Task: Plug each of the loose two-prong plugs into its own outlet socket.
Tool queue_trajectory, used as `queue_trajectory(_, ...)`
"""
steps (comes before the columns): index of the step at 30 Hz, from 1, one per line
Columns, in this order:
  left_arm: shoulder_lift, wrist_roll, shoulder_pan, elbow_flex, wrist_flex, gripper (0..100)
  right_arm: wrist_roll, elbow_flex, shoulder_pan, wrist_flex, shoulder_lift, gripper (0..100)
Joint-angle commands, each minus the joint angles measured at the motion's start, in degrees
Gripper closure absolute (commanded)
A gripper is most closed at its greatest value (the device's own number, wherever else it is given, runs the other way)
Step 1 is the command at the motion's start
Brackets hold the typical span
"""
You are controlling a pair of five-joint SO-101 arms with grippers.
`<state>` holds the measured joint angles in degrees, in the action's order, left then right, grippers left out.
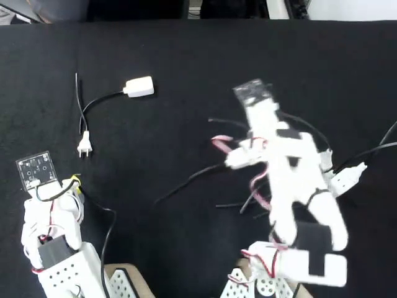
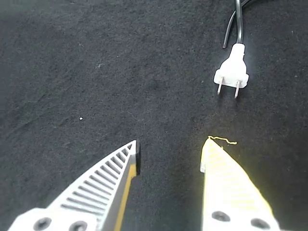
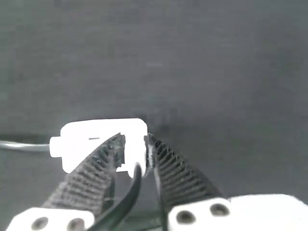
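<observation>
A loose white two-prong plug (image 1: 85, 146) lies on the black table, its cable crossing that of a white outlet socket (image 1: 139, 87) at the back left. My left gripper (image 2: 168, 154) hovers open just short of that plug (image 2: 231, 72), whose prongs point toward the fingers. My right gripper (image 3: 136, 161) is shut on a white plug (image 3: 135, 153) pressed against a white socket block (image 3: 94, 139). A black cable runs back between the fingers. The right arm (image 1: 279, 167) reaches over the middle of the table.
Another white socket piece (image 1: 347, 177) lies by the right arm among several black cables (image 1: 186, 180). The table's far half is open black cloth. The left arm (image 1: 49, 223) stands at the near left corner.
</observation>
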<state>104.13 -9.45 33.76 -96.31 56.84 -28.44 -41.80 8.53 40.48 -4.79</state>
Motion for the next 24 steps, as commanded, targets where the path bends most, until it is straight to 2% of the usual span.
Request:
queue_trajectory(1, 0.4, -0.4, -0.7, -1.1, 0.4, 78, -3.6, 5.8, 10.4, -1.9, 6.3, 98.7)
queue_trajectory(9, 0.4, -0.4, -0.7, -1.1, 0.4, 78, -8.4, 21.9, 20.7, -1.8, 19.8, 98.7)
queue_trajectory(16, 0.4, -0.4, -0.9, -1.1, 0.4, 78, -7.7, 24.9, 20.7, 3.3, 21.0, 98.1)
queue_trajectory(20, 0.4, -0.4, -0.8, -1.1, 0.4, 78, -3.3, 25.2, 18.5, 7.1, 17.5, 85.5)
queue_trajectory(24, 0.4, -0.4, -0.9, -1.1, 0.4, 78, -2.3, 25.2, 14.8, 13.3, 10.9, 75.4)
